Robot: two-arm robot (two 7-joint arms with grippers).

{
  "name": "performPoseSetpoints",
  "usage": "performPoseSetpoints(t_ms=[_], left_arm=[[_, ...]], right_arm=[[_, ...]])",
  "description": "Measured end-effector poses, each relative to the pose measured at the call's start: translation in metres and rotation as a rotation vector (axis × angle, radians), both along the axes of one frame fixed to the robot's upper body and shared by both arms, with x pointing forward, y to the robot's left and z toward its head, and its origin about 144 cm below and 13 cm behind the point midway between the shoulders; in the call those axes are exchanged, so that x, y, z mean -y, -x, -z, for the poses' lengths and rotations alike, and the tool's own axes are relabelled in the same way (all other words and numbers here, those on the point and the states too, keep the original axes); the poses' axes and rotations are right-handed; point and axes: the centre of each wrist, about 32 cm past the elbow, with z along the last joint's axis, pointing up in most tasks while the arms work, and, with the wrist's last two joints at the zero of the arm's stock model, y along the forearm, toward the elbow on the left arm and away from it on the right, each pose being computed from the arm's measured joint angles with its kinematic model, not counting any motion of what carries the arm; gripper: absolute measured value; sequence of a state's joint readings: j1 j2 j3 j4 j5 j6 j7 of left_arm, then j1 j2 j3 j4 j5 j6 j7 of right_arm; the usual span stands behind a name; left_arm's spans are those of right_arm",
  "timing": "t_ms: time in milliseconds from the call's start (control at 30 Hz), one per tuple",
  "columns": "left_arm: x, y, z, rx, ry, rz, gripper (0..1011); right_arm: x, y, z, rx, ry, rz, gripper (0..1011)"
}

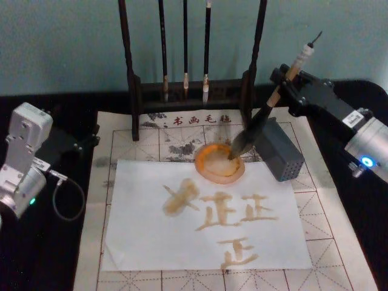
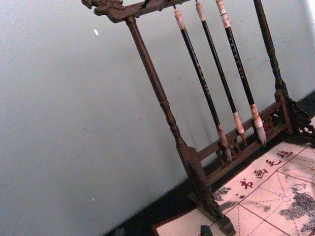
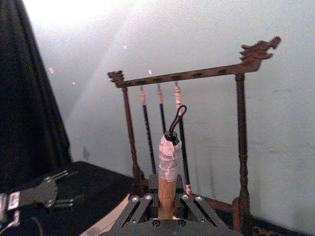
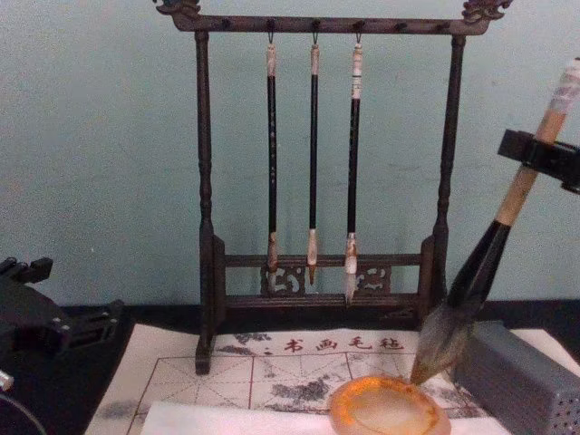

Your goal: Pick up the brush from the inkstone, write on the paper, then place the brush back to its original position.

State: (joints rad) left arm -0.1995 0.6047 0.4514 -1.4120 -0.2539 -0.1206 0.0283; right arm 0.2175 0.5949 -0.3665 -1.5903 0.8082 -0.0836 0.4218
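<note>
My right gripper (image 1: 280, 82) is shut on the brush (image 1: 257, 124), gripping its light wooden handle. The brush slants down to the left. Its bushy tip sits at the far right part of the round orange inkstone (image 1: 215, 168); whether it touches I cannot tell. In the chest view the brush (image 4: 485, 267) reaches down from the right gripper (image 4: 536, 156) to the inkstone (image 4: 388, 410). The right wrist view shows the brush's white-wrapped end (image 3: 169, 157) above the right gripper (image 3: 167, 200). The white paper (image 1: 139, 242) bears several orange-brown characters. My left gripper (image 1: 73, 144) is parked far left, open.
A grey ribbed block (image 1: 280, 150) stands just right of the inkstone, under the brush. Behind it a dark wooden rack (image 1: 136, 91) holds three thin brushes (image 1: 185, 54). A gridded mat (image 1: 339, 242) lies under the paper. A loose cable (image 1: 66, 194) hangs by the left arm.
</note>
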Motion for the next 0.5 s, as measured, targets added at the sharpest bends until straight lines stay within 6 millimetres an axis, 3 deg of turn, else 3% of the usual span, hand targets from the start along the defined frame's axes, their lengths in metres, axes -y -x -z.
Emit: performPoseSetpoints(t_ms=[500], left_arm=[[0.0,0.0,0.0,0.0,0.0,0.0,1001]], right_arm=[[0.019,0.028,0.001,0.044,0.056,-0.096,189]])
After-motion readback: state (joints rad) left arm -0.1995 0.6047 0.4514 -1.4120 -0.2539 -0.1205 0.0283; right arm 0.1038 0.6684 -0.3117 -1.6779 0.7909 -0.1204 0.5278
